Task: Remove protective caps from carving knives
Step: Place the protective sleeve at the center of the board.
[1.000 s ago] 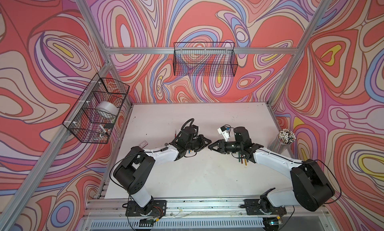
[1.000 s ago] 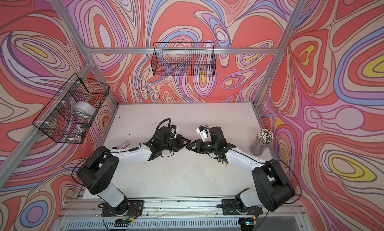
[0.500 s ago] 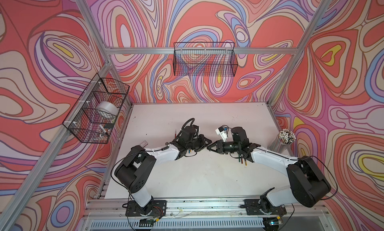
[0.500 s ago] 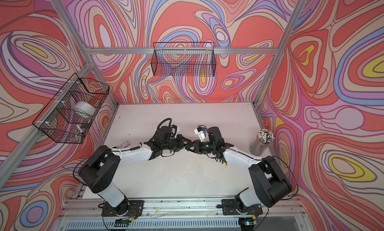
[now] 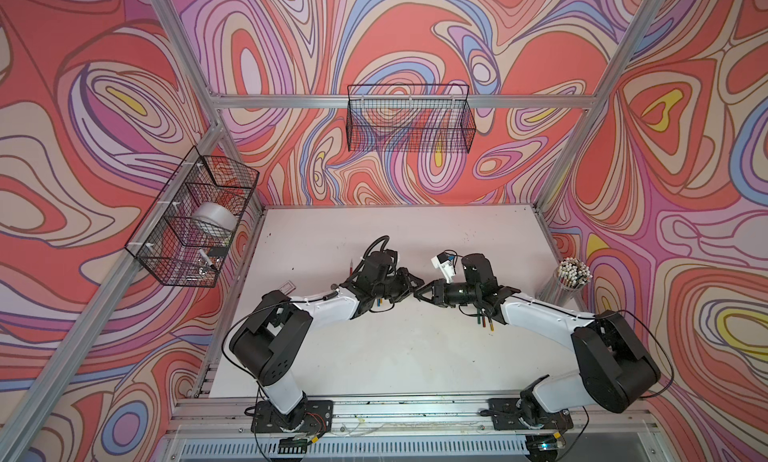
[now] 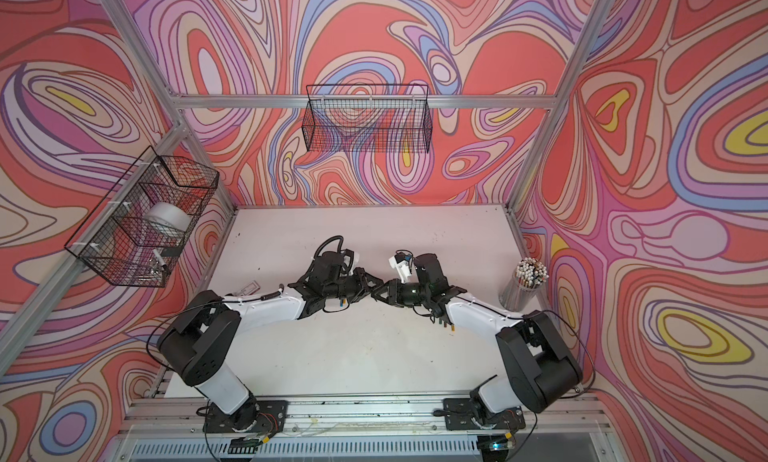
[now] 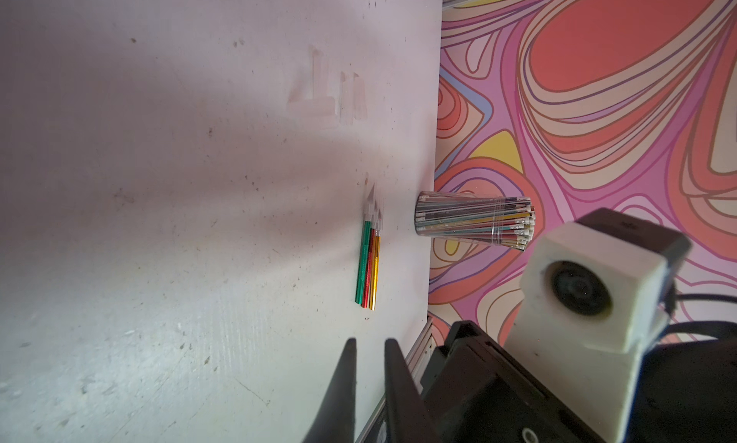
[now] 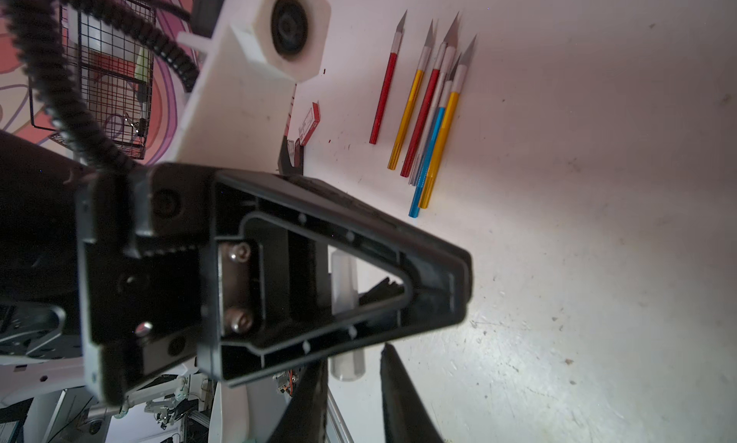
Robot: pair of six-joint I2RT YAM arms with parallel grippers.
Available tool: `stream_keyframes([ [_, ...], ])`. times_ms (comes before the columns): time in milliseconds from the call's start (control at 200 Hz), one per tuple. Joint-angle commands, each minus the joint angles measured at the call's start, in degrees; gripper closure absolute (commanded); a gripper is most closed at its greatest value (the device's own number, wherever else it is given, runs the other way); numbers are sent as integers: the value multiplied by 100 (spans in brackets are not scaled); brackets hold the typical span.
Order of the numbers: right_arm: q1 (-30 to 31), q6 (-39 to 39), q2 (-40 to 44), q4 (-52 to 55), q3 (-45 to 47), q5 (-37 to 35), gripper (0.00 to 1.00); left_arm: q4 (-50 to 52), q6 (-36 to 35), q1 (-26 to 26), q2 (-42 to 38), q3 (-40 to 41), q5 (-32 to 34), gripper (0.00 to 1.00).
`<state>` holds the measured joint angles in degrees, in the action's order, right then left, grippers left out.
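One cap (image 8: 345, 285) between two sets of jaws, mid-tabletop (image 5: 395, 356)

Left to right: six-ish bare knives (image 8: 422, 118); left jaws closed, right jaws apart round the cap's end, can't tell if they pinch; about four loose caps (image 7: 315, 106); three capped-looking knives (image 7: 365, 261); one pencil cup (image 5: 555, 291). Since a second ago the right arm (image 5: 540, 314) has edged closer.

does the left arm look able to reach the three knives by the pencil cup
Probably not: the three knives lie partly under the right arm, which sits between them and the left arm.
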<state>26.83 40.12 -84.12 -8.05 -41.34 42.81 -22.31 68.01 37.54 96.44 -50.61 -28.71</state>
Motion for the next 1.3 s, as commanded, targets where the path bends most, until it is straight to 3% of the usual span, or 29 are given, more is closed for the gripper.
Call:
stream_keyframes([
  [0, 68, 84, -120, -361, -146, -127, 76, -12, 179, 42, 83, -81, -103, 94],
  [566, 79, 41, 58, -406, -23, -453, 88, -170, 229, 43, 155, 25, -157, 94],
  [746, 77, -77, 205, -167, 32, -495, 90, 64, 69, 32, 133, -130, -126, 87],
  [836, 77, -104, 254, -73, 64, -497, 90, 95, 39, 26, 114, -168, -90, 78],
  [1067, 81, -323, 373, 336, 107, -591, 90, 288, -106, -149, -76, -247, -23, 38],
  [1297, -99, -576, 344, 843, 31, -826, 92, 349, -252, -452, -563, -32, 6, 10],
])
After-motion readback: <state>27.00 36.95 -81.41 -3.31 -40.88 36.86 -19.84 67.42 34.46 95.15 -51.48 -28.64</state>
